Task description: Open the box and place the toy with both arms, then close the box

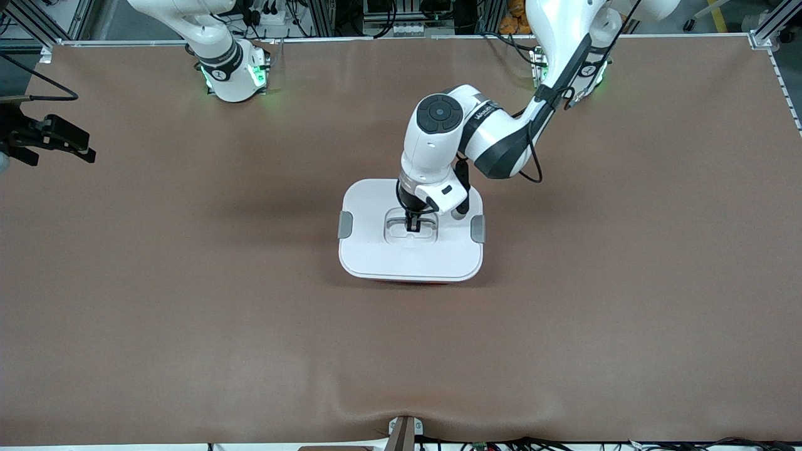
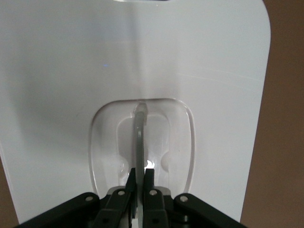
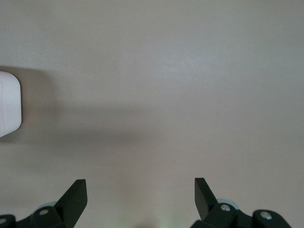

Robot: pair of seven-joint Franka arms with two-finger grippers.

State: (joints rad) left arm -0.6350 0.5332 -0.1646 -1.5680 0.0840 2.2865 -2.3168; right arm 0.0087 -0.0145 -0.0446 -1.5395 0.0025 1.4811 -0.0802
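Smooth white rounded lid (image 1: 376,254) on box (image 1: 413,280); left gripper (image 1: 413,227) pinching clear recessed handle (image 2: 139,137); right gripper (image 3: 141,195) spread wide over brown table (image 1: 188,313), waiting.

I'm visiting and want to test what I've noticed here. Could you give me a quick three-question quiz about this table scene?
1. True or false: the left gripper is shut on the lid's clear handle.
2. Which is on the white lid of the box? A) two grey side clips B) a red knob C) a blue strap
3. Fill in: the right gripper, over bare table toward the right arm's end, has its fingers ____.

Key: 1 true; 2 A; 3 open. The toy is not visible in any view.
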